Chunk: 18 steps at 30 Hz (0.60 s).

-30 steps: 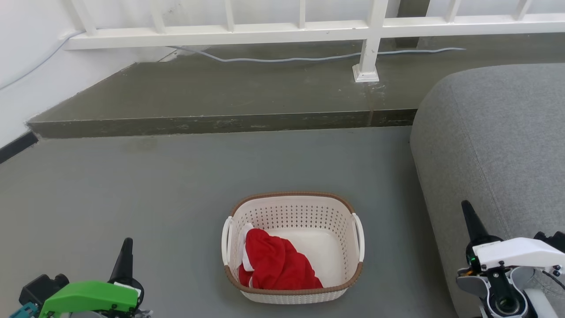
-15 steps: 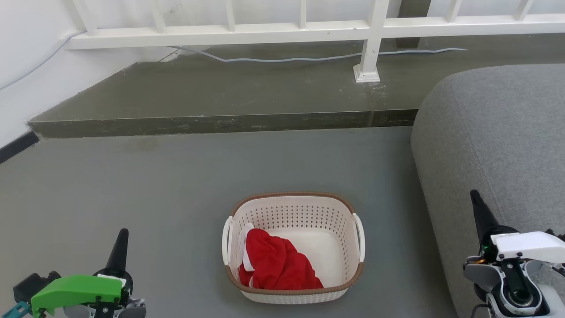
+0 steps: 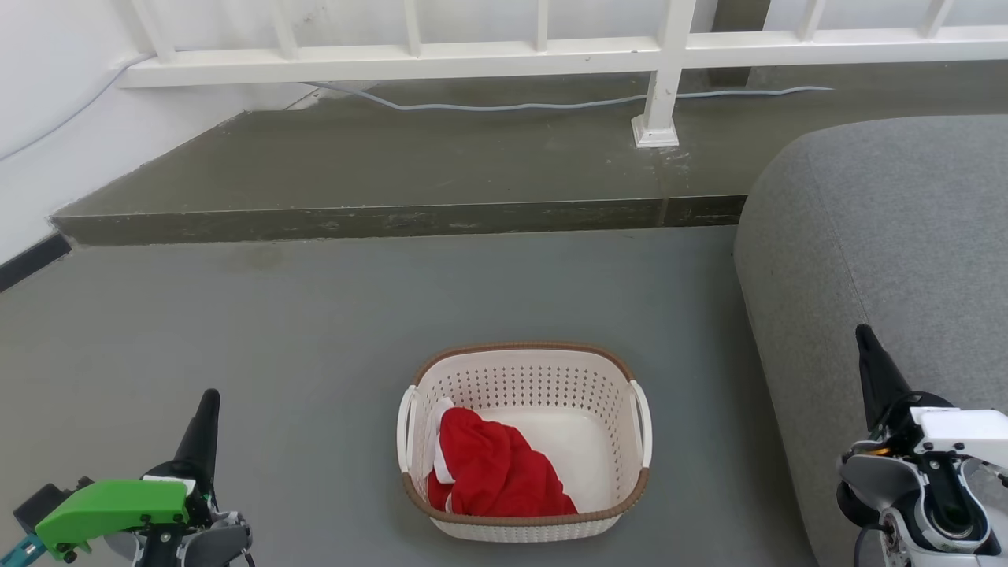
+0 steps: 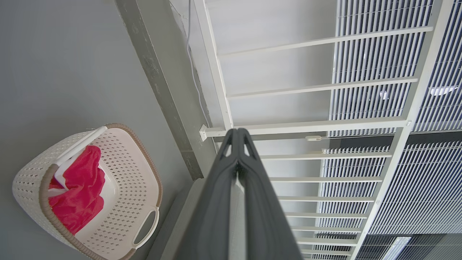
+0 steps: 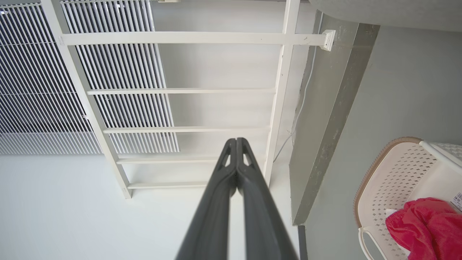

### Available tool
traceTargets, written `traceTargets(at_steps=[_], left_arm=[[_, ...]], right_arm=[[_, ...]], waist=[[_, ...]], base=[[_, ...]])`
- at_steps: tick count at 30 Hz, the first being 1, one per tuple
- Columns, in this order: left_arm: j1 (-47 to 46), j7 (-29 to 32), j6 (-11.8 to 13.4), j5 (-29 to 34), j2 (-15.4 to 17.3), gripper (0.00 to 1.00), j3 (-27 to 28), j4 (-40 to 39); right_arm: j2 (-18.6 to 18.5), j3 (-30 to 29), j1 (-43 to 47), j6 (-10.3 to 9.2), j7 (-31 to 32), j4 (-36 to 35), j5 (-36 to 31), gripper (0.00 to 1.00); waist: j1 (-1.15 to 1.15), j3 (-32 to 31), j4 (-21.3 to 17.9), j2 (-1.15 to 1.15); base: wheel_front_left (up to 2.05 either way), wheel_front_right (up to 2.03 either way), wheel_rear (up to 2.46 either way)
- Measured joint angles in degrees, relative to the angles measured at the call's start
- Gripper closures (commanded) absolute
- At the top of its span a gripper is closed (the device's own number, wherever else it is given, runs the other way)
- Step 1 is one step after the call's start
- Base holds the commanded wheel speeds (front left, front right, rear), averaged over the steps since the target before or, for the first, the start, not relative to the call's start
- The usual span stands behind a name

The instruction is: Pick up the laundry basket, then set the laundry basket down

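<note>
Two grippers sit at the lower corners of the head view, and the laundry basket (image 3: 524, 382) stands between them, apart from both. It rests upright on the grey floor (image 3: 315, 331), low in the middle of that view, with its brown rim trim uppermost and a white handle on each short side. A red cloth (image 3: 492, 468) lies bunched in the basket's near-left part. A strip of white fabric shows at the cloth's edge, though I cannot tell whether it belongs to the same garment.

The left gripper (image 3: 208, 402) is well to the basket's left, its dark fingers pointing up the view from a green housing. In the left wrist view its jaws are pressed together, the tips meeting with nothing between them, and the basket appears at the lower left. The right gripper (image 3: 866, 339) is well to the basket's right, rising from a white housing in front of the grey sofa (image 3: 890, 236). In the right wrist view its jaws are likewise together tip to tip and empty, and the basket shows at the lower right corner.

Beyond the basket a raised concrete step (image 3: 394, 220) runs across the floor. A white railing (image 3: 472, 59) stands on the step, and a pale cable (image 3: 512, 105) trails along it under the rail.
</note>
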Motion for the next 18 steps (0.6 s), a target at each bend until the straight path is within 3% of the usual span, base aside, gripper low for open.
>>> traceTargets(at_steps=[5,18], left_arm=[[-0.32,0.55,-0.53,-3.44,-0.01,1.0,0.48,0.46],[-0.34,0.55,-0.53,-3.59,-0.02,1.0,0.78,0.49]], right_arm=[[0.12,-1.07,-0.7,0.53,0.81,0.2,3.21,1.0],[0.15,-1.15,-0.94,0.53,0.81,0.41,3.46,1.0]], waist=[[0.0,-0.01,0.04,0.0],[0.0,-0.01,0.04,0.0]], base=[[0.0,0.0,0.0],[0.0,0.0,0.0]])
